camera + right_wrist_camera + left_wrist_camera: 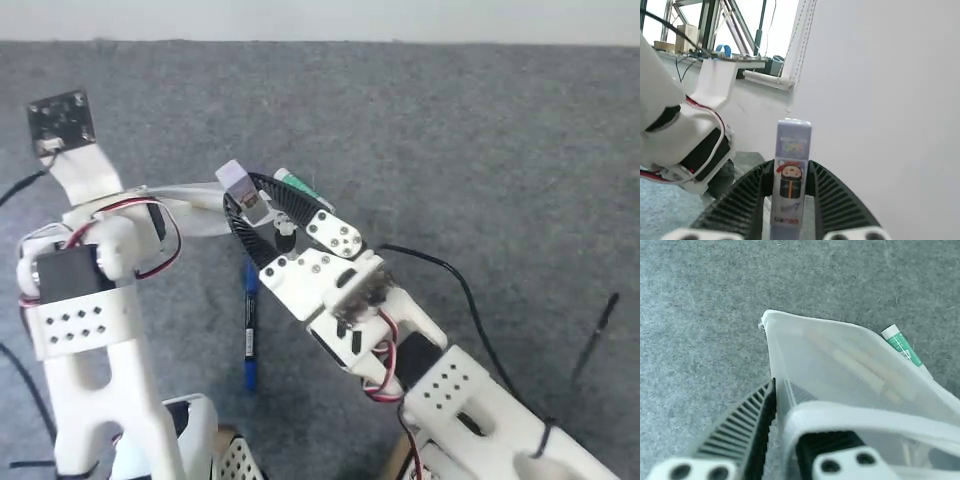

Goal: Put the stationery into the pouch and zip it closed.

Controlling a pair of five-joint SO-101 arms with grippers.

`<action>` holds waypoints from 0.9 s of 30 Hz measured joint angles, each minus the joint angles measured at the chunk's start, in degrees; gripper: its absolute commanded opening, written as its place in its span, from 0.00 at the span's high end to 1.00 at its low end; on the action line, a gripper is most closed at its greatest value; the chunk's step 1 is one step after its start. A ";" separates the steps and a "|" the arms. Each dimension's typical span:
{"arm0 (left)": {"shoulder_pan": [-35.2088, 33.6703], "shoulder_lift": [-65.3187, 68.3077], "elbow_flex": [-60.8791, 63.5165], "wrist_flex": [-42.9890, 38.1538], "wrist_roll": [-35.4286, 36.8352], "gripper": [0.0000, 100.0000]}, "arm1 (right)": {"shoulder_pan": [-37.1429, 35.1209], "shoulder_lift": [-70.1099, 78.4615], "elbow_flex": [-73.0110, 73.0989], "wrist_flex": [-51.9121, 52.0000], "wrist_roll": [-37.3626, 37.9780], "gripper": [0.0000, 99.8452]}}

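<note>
My left gripper (781,390) is shut on the edge of the translucent white pouch (840,375), held up off the grey carpet. In the high view the pouch (190,208) sits just in front of the left arm. My right gripper (792,172) is shut on a small upright eraser (793,145) in a sleeve with a cartoon figure. From above, the eraser (237,183) and right gripper (250,200) hang right beside the pouch. A green-and-white tube (295,185) lies behind the pouch. A blue pen (249,320) lies on the carpet between the arms.
A black cable tie's tail sticks up off the right arm at the far right. A black cable (465,290) runs along the right arm. The green-and-white tube (900,345) lies just past the pouch's far side. Open carpet (450,130) stretches behind the arms.
</note>
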 measured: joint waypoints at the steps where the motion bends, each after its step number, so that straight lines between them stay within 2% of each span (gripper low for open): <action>1: 0.00 0.00 0.00 0.00 0.00 0.99 | -0.53 1.85 -0.44 -0.88 1.32 0.99; 6: 0.00 0.00 0.00 0.00 0.00 0.99 | -2.81 10.90 -1.93 -5.36 5.89 0.99; 18: 0.00 0.00 0.00 0.00 0.00 0.99 | -3.87 19.43 -4.22 -8.53 6.42 0.99; 24: 0.09 0.00 0.00 0.00 0.00 0.99 | -3.87 19.43 -4.22 -8.53 6.42 0.86; 27: 0.18 0.00 0.00 0.00 0.00 0.99 | -3.87 19.43 -4.22 -8.53 6.42 0.86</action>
